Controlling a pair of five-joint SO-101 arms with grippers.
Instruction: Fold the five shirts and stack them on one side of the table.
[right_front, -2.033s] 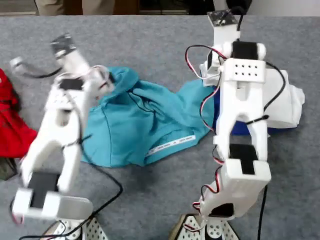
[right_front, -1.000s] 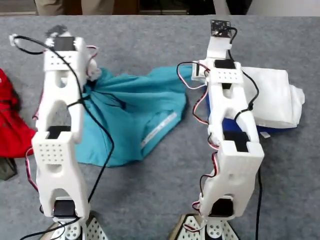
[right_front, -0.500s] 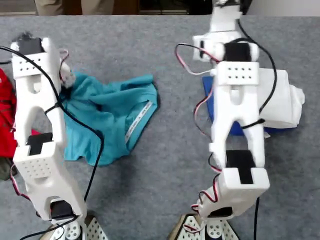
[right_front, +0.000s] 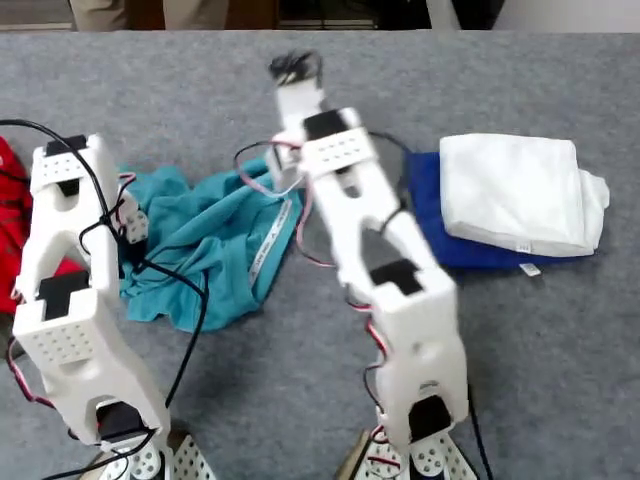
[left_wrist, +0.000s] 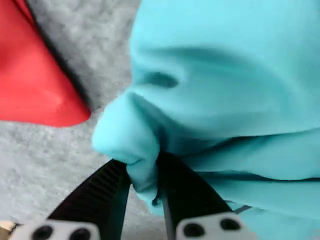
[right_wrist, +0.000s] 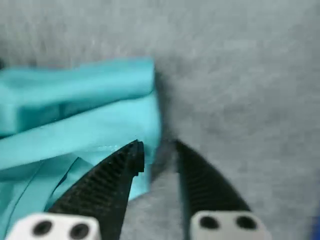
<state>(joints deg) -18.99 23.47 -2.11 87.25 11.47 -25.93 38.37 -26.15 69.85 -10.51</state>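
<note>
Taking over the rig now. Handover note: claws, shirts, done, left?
Left claw shut on a bunch of the teal shirt, which lies crumpled on the table.
Right claw open at the teal shirt's edge, holding nothing.
Done: white shirt folded atop the folded blue shirt, right side.
Left: fold and stack the teal shirt, then the red shirt at the left edge.

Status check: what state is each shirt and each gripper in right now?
teal shirt: crumpled, unfolded
blue shirt: folded, bottom of the stack
white shirt: folded, lying on the blue shirt
red shirt: bunched, unfolded
left gripper: shut on a fold of the teal shirt
right gripper: open, empty, at the teal shirt's edge
</note>
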